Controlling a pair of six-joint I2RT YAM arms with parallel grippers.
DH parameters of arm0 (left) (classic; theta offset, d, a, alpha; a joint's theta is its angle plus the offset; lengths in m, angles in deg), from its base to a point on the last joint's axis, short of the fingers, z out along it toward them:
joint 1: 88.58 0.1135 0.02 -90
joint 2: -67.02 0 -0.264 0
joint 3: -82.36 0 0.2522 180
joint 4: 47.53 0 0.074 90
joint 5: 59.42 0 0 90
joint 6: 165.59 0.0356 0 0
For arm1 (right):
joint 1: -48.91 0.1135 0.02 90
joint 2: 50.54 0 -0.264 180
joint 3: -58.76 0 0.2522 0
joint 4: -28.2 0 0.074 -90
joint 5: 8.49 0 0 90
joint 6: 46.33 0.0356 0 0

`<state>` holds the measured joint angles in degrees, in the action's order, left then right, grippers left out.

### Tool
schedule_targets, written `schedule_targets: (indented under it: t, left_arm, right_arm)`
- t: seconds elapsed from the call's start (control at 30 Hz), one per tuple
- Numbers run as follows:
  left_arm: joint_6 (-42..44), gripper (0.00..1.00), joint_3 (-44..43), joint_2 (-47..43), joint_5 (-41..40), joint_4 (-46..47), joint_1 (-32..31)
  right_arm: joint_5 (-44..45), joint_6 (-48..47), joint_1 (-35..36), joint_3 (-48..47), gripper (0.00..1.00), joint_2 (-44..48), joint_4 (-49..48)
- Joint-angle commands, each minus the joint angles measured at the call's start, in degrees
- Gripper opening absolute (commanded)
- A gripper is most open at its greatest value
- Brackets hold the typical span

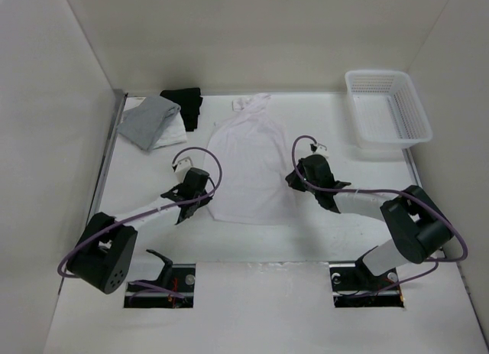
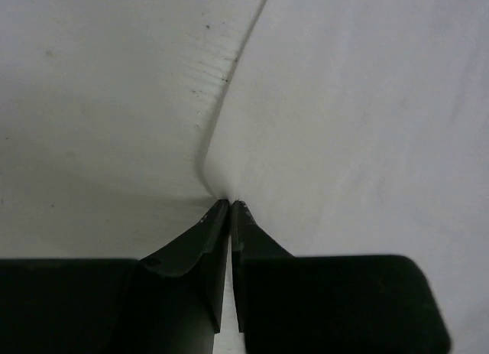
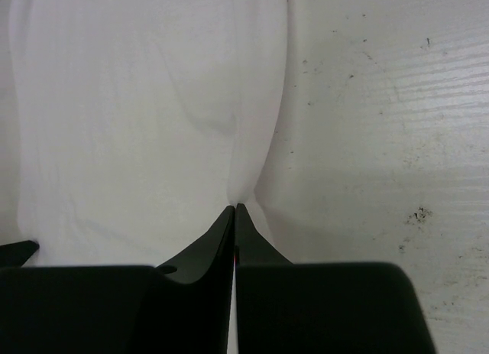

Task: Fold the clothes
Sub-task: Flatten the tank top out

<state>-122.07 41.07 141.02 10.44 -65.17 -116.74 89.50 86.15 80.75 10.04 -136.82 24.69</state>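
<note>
- The left gripper (image 2: 231,202) is seen clamped together on the near left edge of the white top (image 1: 252,159), where the fabric is puckered.
- The right gripper (image 3: 235,207) is pinched shut on the top's near right edge.
- The top is spread flat on the table (image 1: 344,232) between them, with its straps at the far end.
- Beyond the top's far left corner, a grey garment (image 1: 149,121) and a black garment (image 1: 187,103) are laid.
- A white basket (image 1: 390,140) is set to its far right.
</note>
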Motion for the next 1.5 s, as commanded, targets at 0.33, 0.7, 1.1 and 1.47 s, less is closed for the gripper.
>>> schedule_targets:
  t: [0.33, 0.7, 1.1, 1.47]
  left_arm:
    - [0.07, 0.09, -17.01, -17.83, 2.65, -38.56, 2.54]
    - [5.0, 0.37, -15.65, -9.55, -3.47, -26.96, 1.23]
    - [0.51, 0.45, 2.04, -14.51, 6.16, -14.06, 4.21]
    - [-0.28, 0.0, -3.04, -17.03, 7.04, -24.83, 3.25]
  right_arm:
    - [-2.71, 0.68, -0.41, 0.68, 0.04, -1.78, -3.55]
    - [-2.63, 0.5, 0.64, -0.02, 0.28, -2.67, -3.99]
    - [0.36, -0.12, 3.62, 3.14, 0.43, 1.21, -0.83]
    - [1.06, 0.06, 5.47, 2.18, 0.45, -2.14, -1.79]
